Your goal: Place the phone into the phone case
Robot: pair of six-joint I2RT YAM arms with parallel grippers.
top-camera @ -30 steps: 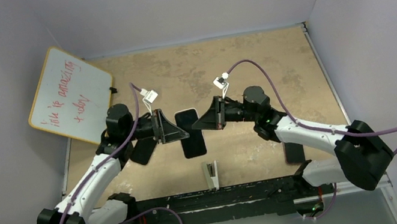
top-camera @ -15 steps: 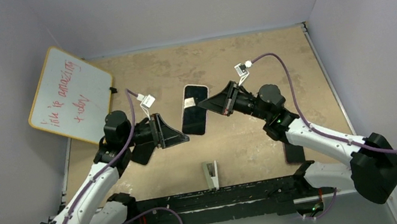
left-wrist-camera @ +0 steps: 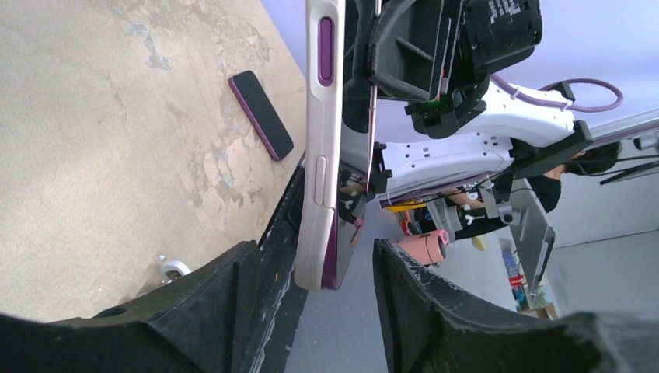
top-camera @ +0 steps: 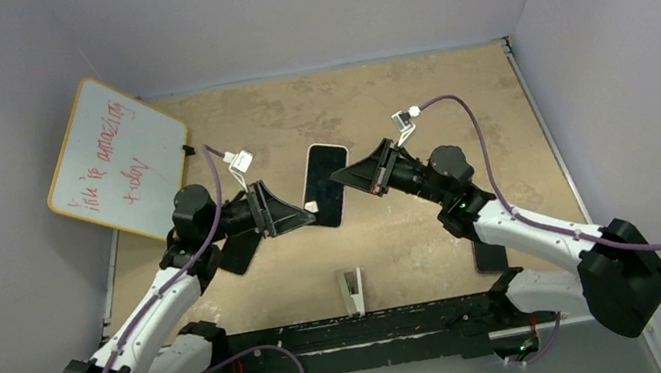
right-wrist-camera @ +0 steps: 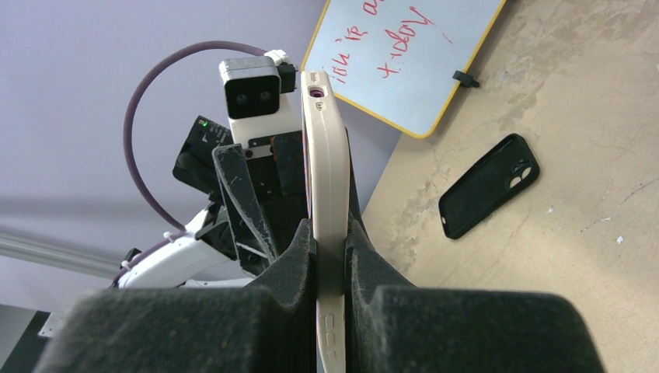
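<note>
My right gripper (top-camera: pixel 345 176) is shut on the side of an off-white phone case (top-camera: pixel 324 185) and holds it above the table, tilted, screen side up. The case (right-wrist-camera: pixel 325 155) stands edge-on between its closed pads. In the left wrist view the case (left-wrist-camera: pixel 320 155) has a purple button. The purple edge of a phone (left-wrist-camera: pixel 332 260) shows inside its lower end. My left gripper (top-camera: pixel 309 212) is open. Its fingers (left-wrist-camera: pixel 233 272) straddle the case's lower end.
A black phone case (top-camera: pixel 238 253) lies on the table under my left arm and shows in the right wrist view (right-wrist-camera: pixel 488 185). A dark phone (top-camera: pixel 490 253) lies near my right arm. A whiteboard (top-camera: pixel 117 159) leans at the far left. A small stand (top-camera: pixel 352 290) sits at the near edge.
My right gripper lifted the cased phone away to the upper right and tilted it. My left gripper opened wider, then began to close around the case's lower end.
</note>
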